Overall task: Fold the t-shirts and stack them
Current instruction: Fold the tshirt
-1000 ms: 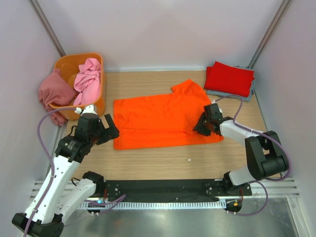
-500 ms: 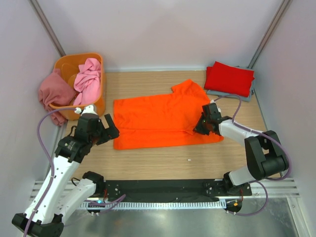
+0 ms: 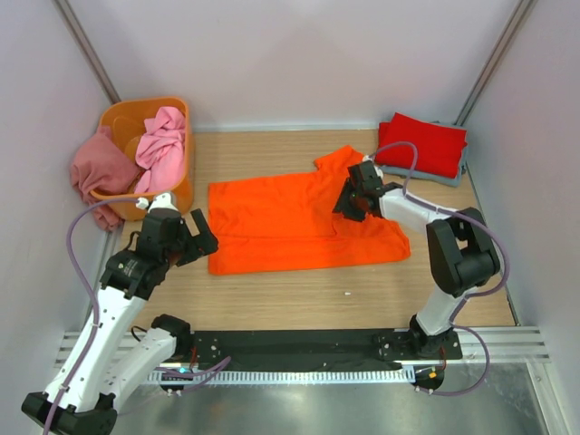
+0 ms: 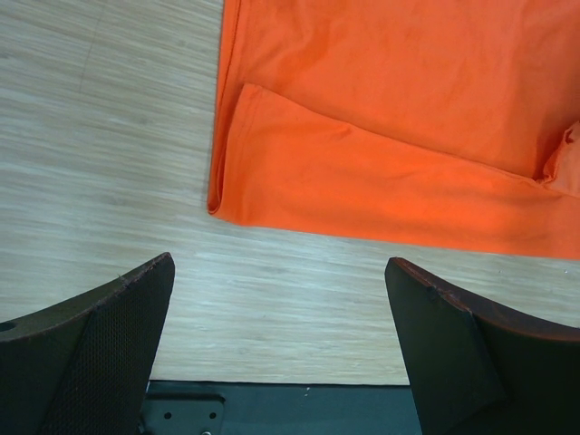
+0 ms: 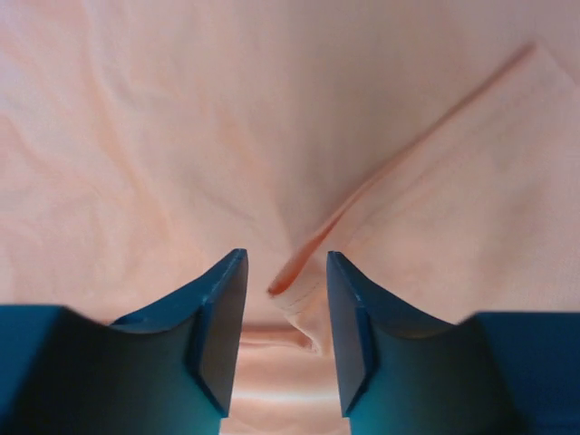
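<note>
**Jaws at the orange shirt: right set narrowed over a fold, left set wide and empty**

Right jaws: low over the right part of the orange t-shirt (image 3: pixel 299 222), near its sleeve. The wrist view shows them parted by a narrow gap, with a raised ridge of cloth (image 5: pixel 299 263) between them. Neither pad visibly presses on the ridge, so no grip is confirmed.

Left jaws: spread wide, holding nothing, above bare counter (image 4: pixel 109 163) just short of the shirt's near-left corner (image 4: pixel 222 204).

Location of items: the orange shirt lies spread across the middle of the counter, with a doubled band along its near edge. The red t-shirt (image 3: pixel 421 145) sits folded on the grey-blue one (image 3: pixel 450 178) at the far right. The light pink shirt (image 3: pixel 161 136) lies in the tub (image 3: pixel 122 113), and the dusty rose one (image 3: pixel 98 168) hangs over the tub's side.

Assessment of handling: the cloth looks thin, light and limp. It should drape from any pinch, keep no shape and slide readily on the smooth wood. A hold on open single-layer cloth would likely bunch it. Better holds are the hemmed corners and the doubled edge: the sleeve fold under the right jaws and the near-left corner before the left. Lifting at two points together should keep the fold line straight.
</note>
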